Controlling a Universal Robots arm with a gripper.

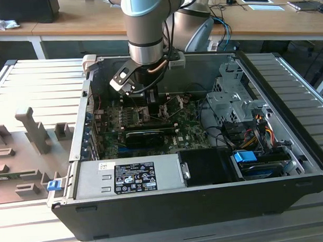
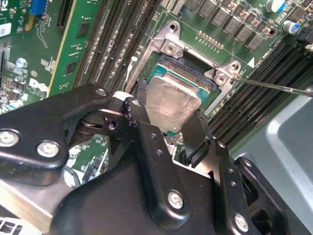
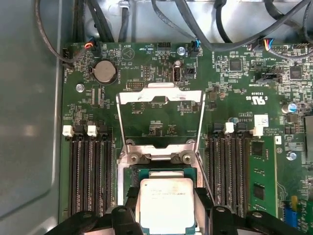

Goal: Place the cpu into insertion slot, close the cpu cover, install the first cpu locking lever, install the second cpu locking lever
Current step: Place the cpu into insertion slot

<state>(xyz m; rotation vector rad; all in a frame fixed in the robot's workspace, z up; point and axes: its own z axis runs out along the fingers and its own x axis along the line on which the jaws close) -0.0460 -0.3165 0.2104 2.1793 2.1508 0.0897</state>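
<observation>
In both wrist views the cpu (image 2: 172,104) (image 3: 166,203), a silvery square chip, sits between my two black fingers (image 2: 138,115), directly over the insertion slot (image 2: 191,68) (image 3: 128,176) on the green motherboard. My gripper (image 2: 168,122) (image 3: 166,208) is shut on the cpu's two opposite edges. The cpu cover (image 3: 161,95), a thin silver frame, stands swung open past the slot's hinge side. A thin wire locking lever (image 2: 274,87) sticks out beside the slot. In the exterior view my gripper (image 1: 145,103) reaches down into the open computer case onto the board.
Black memory slots (image 3: 88,171) (image 3: 227,171) flank the socket on both sides. A long black card (image 1: 148,134) lies in front of the gripper, and the grey power-supply box (image 1: 129,175) runs along the case's front. Cables (image 1: 247,134) and a drive cage (image 1: 232,94) occupy the exterior view's right.
</observation>
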